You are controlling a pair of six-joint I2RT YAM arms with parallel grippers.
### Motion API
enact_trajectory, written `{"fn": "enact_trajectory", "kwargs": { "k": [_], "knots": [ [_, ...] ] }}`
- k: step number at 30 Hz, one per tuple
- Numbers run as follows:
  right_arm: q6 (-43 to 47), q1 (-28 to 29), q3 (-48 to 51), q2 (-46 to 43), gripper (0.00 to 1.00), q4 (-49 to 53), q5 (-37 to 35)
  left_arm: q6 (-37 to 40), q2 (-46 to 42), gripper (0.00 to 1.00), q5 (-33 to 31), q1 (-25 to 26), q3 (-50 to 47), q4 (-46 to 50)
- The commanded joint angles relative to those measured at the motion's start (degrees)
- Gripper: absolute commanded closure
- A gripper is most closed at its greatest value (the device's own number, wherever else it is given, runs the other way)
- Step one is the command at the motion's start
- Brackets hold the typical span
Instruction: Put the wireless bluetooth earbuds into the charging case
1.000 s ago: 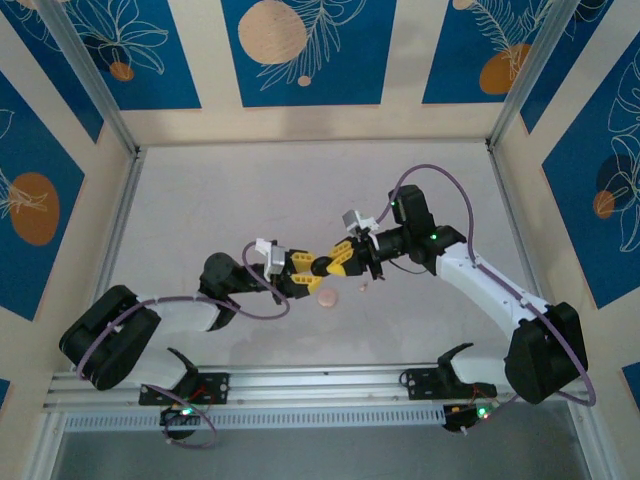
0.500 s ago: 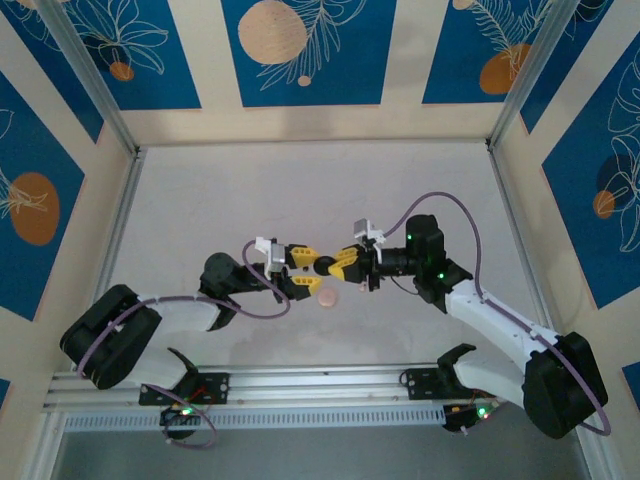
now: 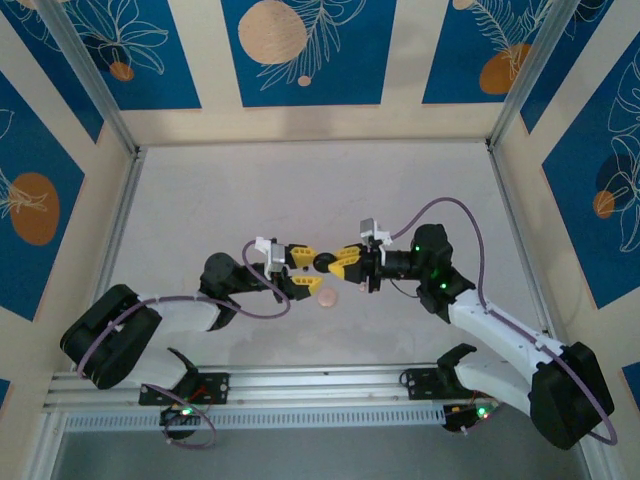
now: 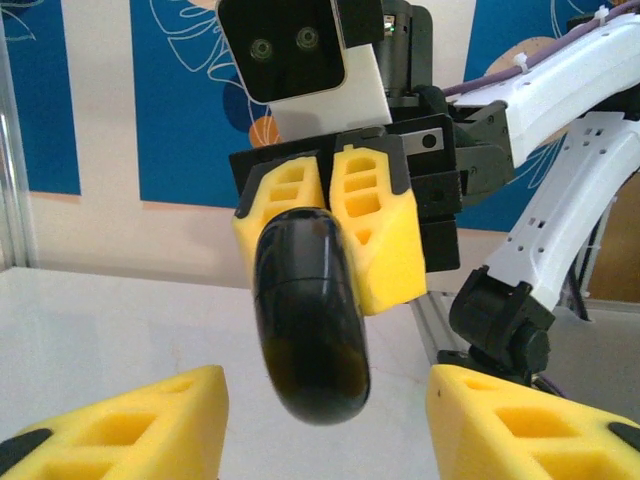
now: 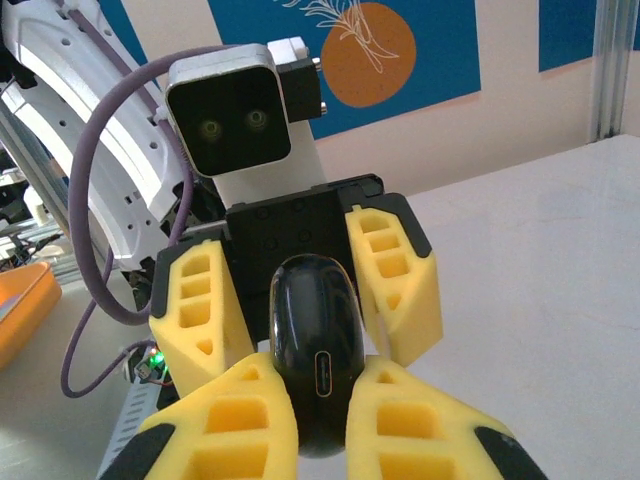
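Black charging case (image 5: 314,350) along right jaws, port wristward

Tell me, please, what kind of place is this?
Probably a robot test cell in a lab: a white table walled by blue patterned panels, with two arms bolted to a metal rail.

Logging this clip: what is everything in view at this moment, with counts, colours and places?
black case: 1, glossy black, in the air between the two grippers
pink round case: 1, pale pink, on the table just on the near side of the grippers
table: 1, pale grey, under everything
wall panels: several, blue with orange and cream patterns, around the table
right gripper: 1, yellow fingers, shut on the black case
left gripper: 1, yellow fingers, open, a finger on each side of the black case
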State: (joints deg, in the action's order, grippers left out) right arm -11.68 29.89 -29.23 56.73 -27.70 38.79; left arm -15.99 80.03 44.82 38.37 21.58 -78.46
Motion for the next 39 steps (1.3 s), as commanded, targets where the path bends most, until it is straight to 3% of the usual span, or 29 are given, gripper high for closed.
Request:
{"fn": "enact_trajectory", "kwargs": {
  "k": [1, 6, 11, 24, 33, 39],
  "knots": [
    [-1.14, 0.0, 0.98, -2.9, 1.0, -1.71, -1.74, 1.76, -0.6, 0.43, -2.17, -0.31, -1.17, -2.11],
    [-1.59, 0.0, 2.56, -8.97, 1.0, -0.51, -6.91, 4.21, -1.53, 0.42, -5.16, -0.29, -3.19, -1.58],
    [-2.39, 0.24, 4.06, -13.33, 1.0, -0.39, -12.12, 4.58, -2.19, 0.42, -4.16, -0.31, -2.83, -0.38],
    [2.06, 3.78, 0.28, -7.02, 1.0, 4.31, -4.88, 1.29, -2.36, 0.44, 0.91, -0.29, 0.21, -2.14],
    [2.88, 4.3, -0.06, -5.14, 1.0, 3.86, -4.77, 0.84, -2.51, 0.6, 1.98, -0.23, 0.12, -1.78],
    [3.19, 4.3, -0.2, -4.31, 1.0, 3.9, -5.02, -0.11, -2.43, 0.59, 3.5, -0.27, 0.71, -2.05]
  ]
}}
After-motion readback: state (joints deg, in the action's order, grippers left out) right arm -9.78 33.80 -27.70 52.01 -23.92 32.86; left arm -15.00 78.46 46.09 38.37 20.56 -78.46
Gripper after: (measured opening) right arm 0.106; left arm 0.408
